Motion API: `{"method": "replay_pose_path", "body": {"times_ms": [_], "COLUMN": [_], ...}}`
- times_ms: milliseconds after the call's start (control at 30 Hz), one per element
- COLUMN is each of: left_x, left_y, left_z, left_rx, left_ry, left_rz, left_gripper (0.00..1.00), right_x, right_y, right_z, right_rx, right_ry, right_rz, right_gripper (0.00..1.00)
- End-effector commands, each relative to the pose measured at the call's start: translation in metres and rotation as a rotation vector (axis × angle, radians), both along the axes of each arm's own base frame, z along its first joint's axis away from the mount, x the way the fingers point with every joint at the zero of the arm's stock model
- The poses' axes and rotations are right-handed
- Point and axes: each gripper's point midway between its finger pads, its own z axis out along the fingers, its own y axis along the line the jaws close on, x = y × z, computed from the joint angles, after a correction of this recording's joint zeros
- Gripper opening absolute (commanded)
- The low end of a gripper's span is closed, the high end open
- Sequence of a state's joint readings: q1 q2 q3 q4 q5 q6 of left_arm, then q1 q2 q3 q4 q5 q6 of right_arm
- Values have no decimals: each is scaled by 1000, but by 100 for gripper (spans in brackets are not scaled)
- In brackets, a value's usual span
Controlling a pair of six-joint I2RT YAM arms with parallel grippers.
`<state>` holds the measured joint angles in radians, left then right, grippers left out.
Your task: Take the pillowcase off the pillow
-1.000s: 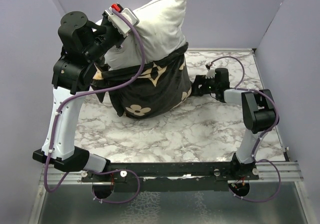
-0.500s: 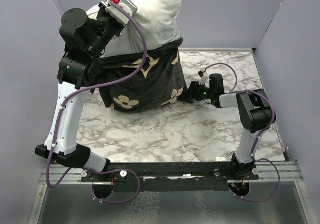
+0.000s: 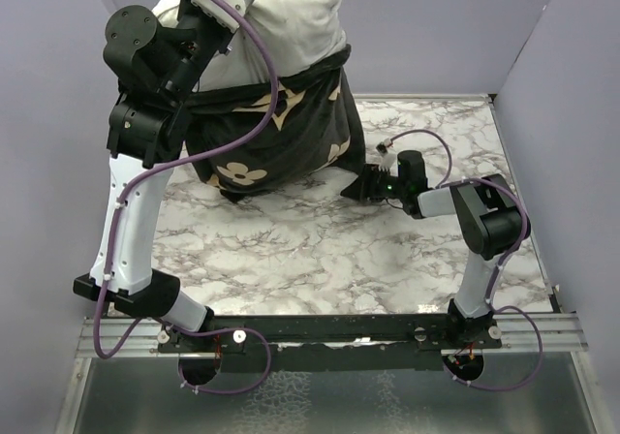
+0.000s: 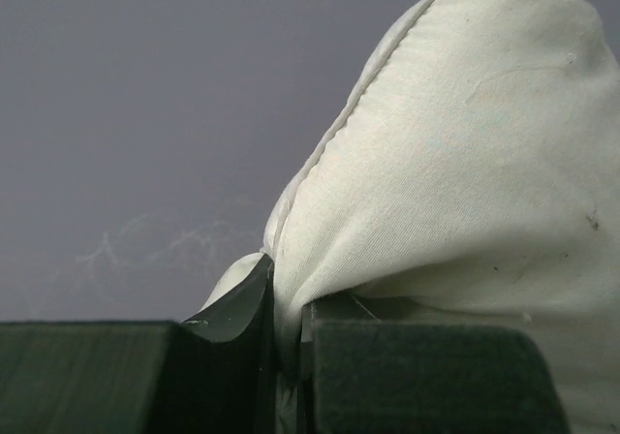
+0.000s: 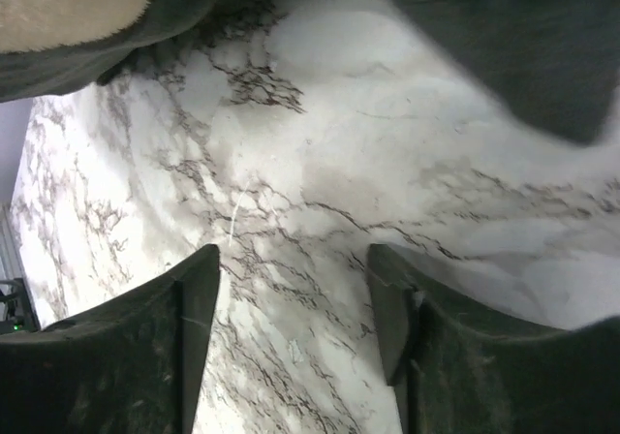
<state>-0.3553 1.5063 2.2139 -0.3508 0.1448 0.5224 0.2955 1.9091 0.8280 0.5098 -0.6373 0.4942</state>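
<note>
The white pillow (image 3: pixel 291 13) hangs high at the back left, its upper part bare. My left gripper (image 3: pixel 215 13) is shut on a fold of the pillow (image 4: pixel 455 163) and holds it up. The black pillowcase (image 3: pixel 281 139) with tan flowers wraps the pillow's lower half and hangs just above the marble table (image 3: pixel 320 250). My right gripper (image 3: pixel 356 184) is open and empty, low over the table beside the pillowcase's lower right edge. In the right wrist view the dark pillowcase (image 5: pixel 465 27) hangs above my open fingers (image 5: pixel 199 289).
Purple walls enclose the table at the back and both sides. The black base rail (image 3: pixel 329 332) runs along the near edge.
My left gripper has lifted the pillow and pillowcase higher and off the table. My right gripper has moved left toward the pillowcase's lower edge.
</note>
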Motion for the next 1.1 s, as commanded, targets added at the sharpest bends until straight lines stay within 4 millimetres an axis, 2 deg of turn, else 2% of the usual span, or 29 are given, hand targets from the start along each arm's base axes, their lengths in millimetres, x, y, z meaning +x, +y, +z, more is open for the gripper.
{"method": "replay_pose_path", "body": {"times_ms": [0,133,267,367,467,567,767,867,967,1067], "left_x": [-81,-93,-99,-101,-102,-102,-104,-105,-104,-106], "left_y": [23,20,21,20,19,18,19,20,22,25], "left_z": [101,103,102,100,100,101,108,110,112,119], "left_rx": [-135,-121,-102,-91,-84,-82,-84,-83,-77,-82], "left_ry": [-320,-321,-324,-327,-331,-337,-360,-372,-387,-416], "left_rz": [-46,-80,-83,-85,-90,-95,-91,-86,-73,-57], "left_gripper": [0,0,0,0,0,0,0,0,0,0], "right_x": [24,46,58,57,55,43,-1,-20,-29,-40], "right_y": [-4,-27,-58,-64,-65,-54,-29,-20,-8,1], "right_z": [20,44,79,93,93,94,82,84,84,75], "right_rx": [-37,-94,15,4,-54,-37,134,185,193,193], "right_ry": [-101,-192,-250,-328,-362,-397,-351,-357,-327,-285], "right_rz": [-68,-141,-186,-150,-103,14,241,319,370,396], "right_gripper": [70,81,87,95,99,100,99,95,89,84]}}
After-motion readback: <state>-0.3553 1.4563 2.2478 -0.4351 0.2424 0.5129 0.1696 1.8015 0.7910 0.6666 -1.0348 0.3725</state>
